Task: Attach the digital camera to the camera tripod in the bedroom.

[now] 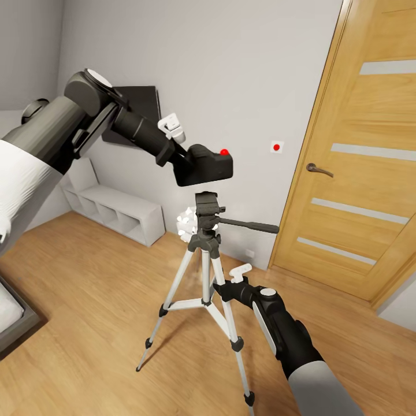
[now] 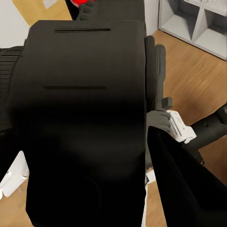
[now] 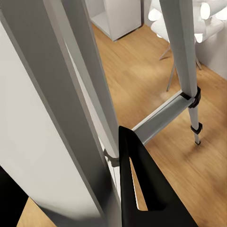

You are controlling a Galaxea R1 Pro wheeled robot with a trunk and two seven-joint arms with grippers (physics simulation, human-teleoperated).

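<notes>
Head view: while raised above the tripod, left gripper (image 1: pixel 184 155) clamped on the digital camera (image 1: pixel 205 164), red dot on top, body just over the black head and apart from it.
Camera tripod (image 1: pixel 203 271): upright on the light wood floor (image 1: pixel 86 300), three silver legs spread, black head with pan handle pointing toward the oak door (image 1: pixel 358 162).
Right gripper (image 1: pixel 222 287): low, at the tripod's near leg beside the cross brace; fingers hidden against the leg, so cannot tell how far open or whether gripping.
Background: pale grey wall (image 1: pixel 242 75), white cube shelves (image 1: pixel 115 211) along it, a white cluster (image 1: pixel 186 222) behind the tripod head.

Left wrist view: digital camera (image 2: pixel 85 123) large and dark between the fingers, held fast, red dot at its far edge; right arm's white bracket (image 2: pixel 178 126) and wood floor beyond, cube shelves (image 2: pixel 198 21) farther off.

Right wrist view: silver tripod leg (image 3: pixel 90 94) very close, running alongside one black finger (image 3: pixel 142 189); other finger not made out, opening cannot be judged. Cross brace (image 3: pixel 163 116), another leg (image 3: pixel 184 61) with black joint, floor (image 3: pixel 142 61) beneath.
</notes>
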